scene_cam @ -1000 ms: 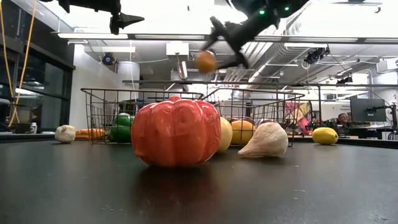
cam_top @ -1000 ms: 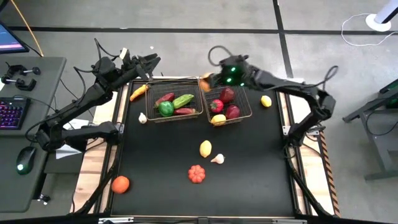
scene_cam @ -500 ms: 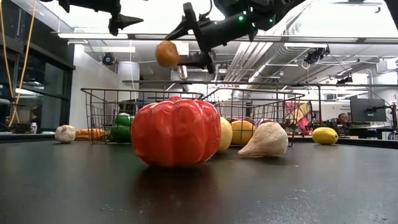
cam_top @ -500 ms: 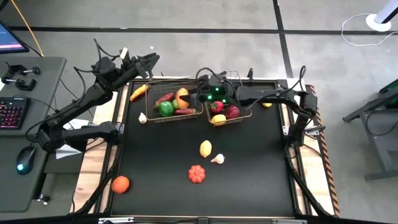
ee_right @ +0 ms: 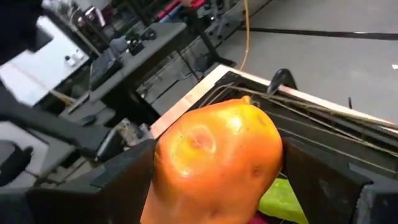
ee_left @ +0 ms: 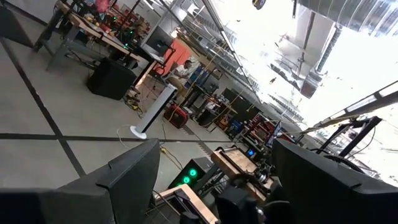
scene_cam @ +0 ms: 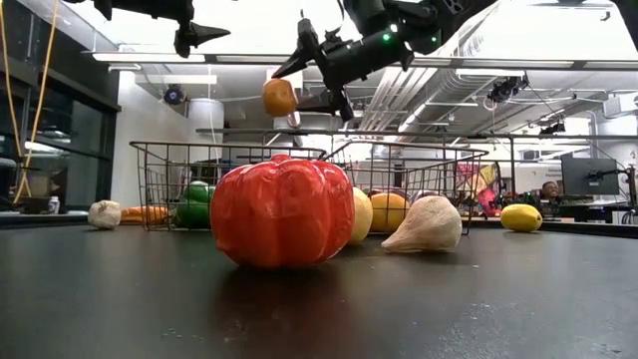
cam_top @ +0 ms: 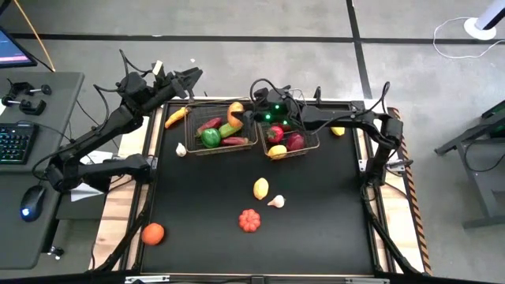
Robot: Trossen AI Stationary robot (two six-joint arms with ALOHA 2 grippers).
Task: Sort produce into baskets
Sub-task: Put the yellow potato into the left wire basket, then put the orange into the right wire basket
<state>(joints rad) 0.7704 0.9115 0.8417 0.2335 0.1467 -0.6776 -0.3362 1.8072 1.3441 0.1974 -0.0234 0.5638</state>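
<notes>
My right gripper (cam_top: pixel 241 116) is shut on an orange toy pepper (cam_top: pixel 235 113), held in the air over the left wire basket (cam_top: pixel 251 140). The low view shows the pepper (scene_cam: pixel 280 97) high above the baskets. The left basket holds a green pepper (cam_top: pixel 211 137), a cucumber (cam_top: pixel 231 128) and red pieces. The right basket (cam_top: pixel 315 139) holds red apples (cam_top: pixel 289 120) and a lemon (cam_top: pixel 277 151). My left gripper (cam_top: pixel 194 75) is open and empty, raised beyond the table's far left corner. My right gripper pinches the orange pepper between its two fingers (ee_right: pixel 127 180), on two opposite sides (ee_right: pixel 166 171) of it. The fingers come about level from the table's right. The pepper is lifted clear, above the left basket.
Loose on the black table lie a lemon (cam_top: pixel 260 188), a garlic (cam_top: pixel 275 202), a red-orange tomato (cam_top: pixel 249 220), an orange (cam_top: pixel 152 233) near the left front edge, a garlic (cam_top: pixel 181 149), a yellow-orange piece (cam_top: pixel 176 117) and a lemon (cam_top: pixel 338 128) right of the baskets.
My right gripper has carried the orange pepper from over the right basket's far left corner toward the table's left, so that it is now over the left basket. It has stayed shut on the pepper, which has kept clear of the baskets.
</notes>
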